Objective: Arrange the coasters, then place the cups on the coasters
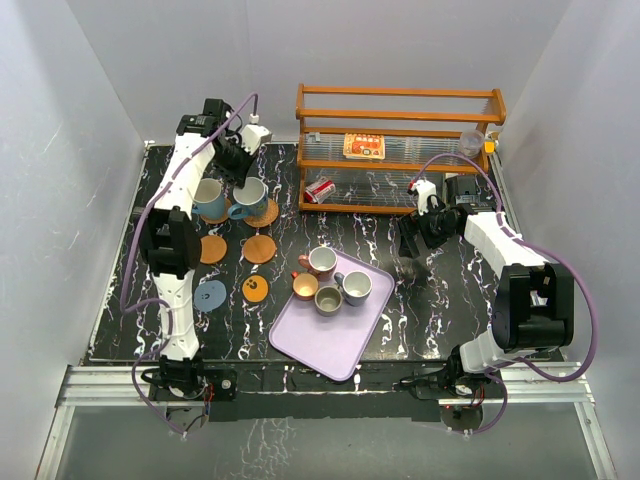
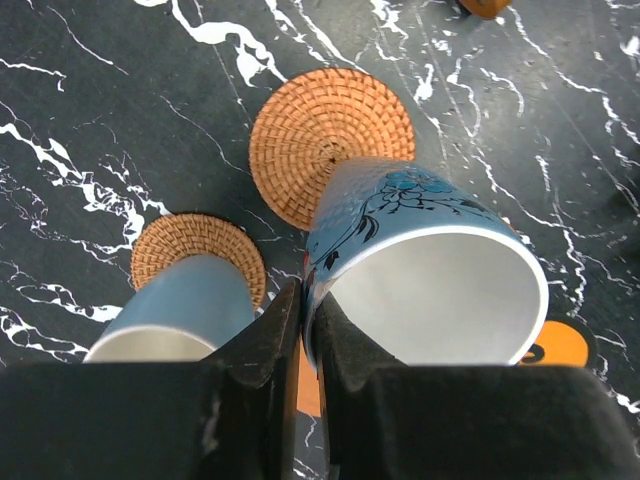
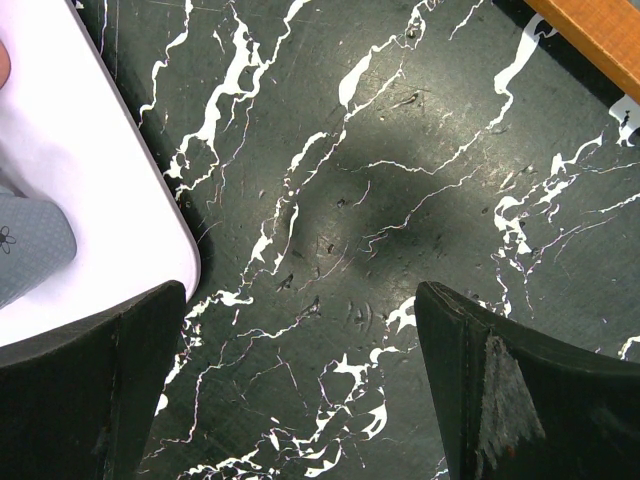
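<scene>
Black marble with white veins makes up the table point(image 1: 440, 300). At its far left the left jaws are pinched shut on the rim of a blue flowered cup point(image 2: 430, 290), one finger point(image 2: 270, 340) outside the wall and the other inside. That cup tilts, its base over one edge of a woven rattan coaster point(image 2: 325, 130); whether the two touch I cannot tell. Just beside it a plain pale blue cup point(image 2: 190, 300) stands on the second rattan coaster point(image 2: 185, 235). Nearer the arms lie a plain orange coaster point(image 1: 211, 249) and a second orange coaster point(image 1: 259, 248), then a grey-blue coaster point(image 1: 210, 295) and an orange dotted coaster point(image 1: 256, 288), all four bare. Four more cups are grouped on the lilac tray point(image 1: 330, 345): a pink cup point(image 1: 321, 262), a small cup with orange inside point(image 1: 304, 286), an olive-grey cup point(image 1: 328, 300) and a white cup point(image 1: 354, 288). The right jaws gape fully wide with nothing between them, above bare table beside the tray's edge.
</scene>
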Controlling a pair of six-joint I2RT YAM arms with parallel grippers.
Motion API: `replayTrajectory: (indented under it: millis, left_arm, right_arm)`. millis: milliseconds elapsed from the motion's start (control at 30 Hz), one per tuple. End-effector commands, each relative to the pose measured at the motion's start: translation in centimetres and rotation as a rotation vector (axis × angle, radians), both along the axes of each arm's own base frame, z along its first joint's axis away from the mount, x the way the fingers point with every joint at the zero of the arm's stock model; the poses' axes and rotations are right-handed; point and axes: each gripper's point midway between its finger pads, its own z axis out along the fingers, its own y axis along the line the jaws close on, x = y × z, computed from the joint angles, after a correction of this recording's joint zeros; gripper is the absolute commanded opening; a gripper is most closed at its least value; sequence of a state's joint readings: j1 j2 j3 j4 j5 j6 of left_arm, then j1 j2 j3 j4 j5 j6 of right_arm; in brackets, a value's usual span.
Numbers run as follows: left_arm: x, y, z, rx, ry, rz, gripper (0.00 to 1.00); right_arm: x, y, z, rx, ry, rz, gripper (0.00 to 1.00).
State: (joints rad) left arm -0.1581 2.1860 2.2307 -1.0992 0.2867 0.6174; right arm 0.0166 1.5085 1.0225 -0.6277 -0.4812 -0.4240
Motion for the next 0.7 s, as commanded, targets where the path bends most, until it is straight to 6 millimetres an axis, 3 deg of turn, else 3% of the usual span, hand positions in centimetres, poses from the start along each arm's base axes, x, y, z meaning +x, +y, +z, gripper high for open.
replayTrajectory:
  millis: [0,667]
  left_arm:
    - [1.8,-0.2,2.1,-0.032,-0.076,0.024,0.0]
    - [3.8,0.5,-0.6,0.017,-0.058,0.056,0.0]
  right_arm:
    - [0.7,0.0,1.0,0.011,-0.046,0.002,0.98]
    - [0.7,0.0,0.8,0.009,-0.038,0.003,0.98]
